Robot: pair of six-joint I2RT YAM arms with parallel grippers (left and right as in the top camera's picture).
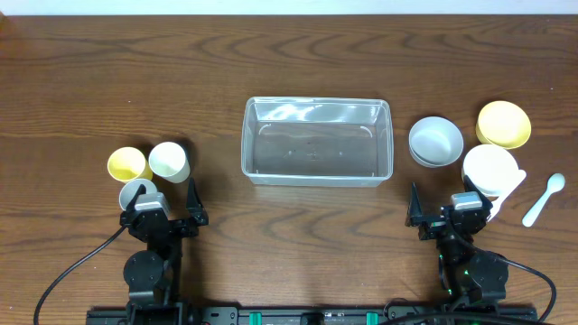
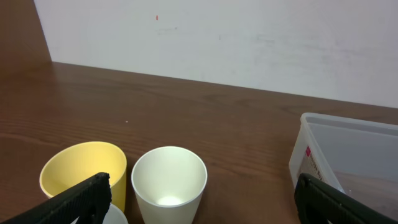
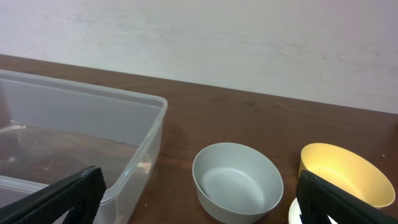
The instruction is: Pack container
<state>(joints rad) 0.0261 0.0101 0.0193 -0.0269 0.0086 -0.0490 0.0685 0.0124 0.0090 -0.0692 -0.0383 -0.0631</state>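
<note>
- The clear plastic container [image 1: 316, 179] sits mid-table, between the two arms.
- Left gripper [image 1: 161, 208]: fingers spread wide, near a yellow cup [image 1: 126, 163] and a white cup [image 1: 169, 161] (both upright).
- Right gripper [image 1: 454, 208]: fingers likewise spread, near a white bowl [image 1: 435, 142].

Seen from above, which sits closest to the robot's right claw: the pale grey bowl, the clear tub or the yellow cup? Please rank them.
1. The pale grey bowl, just ahead of the right gripper.
2. The container, mid-table, to the gripper's left.
3. The yellow cup, far left, beside the other arm.
</note>
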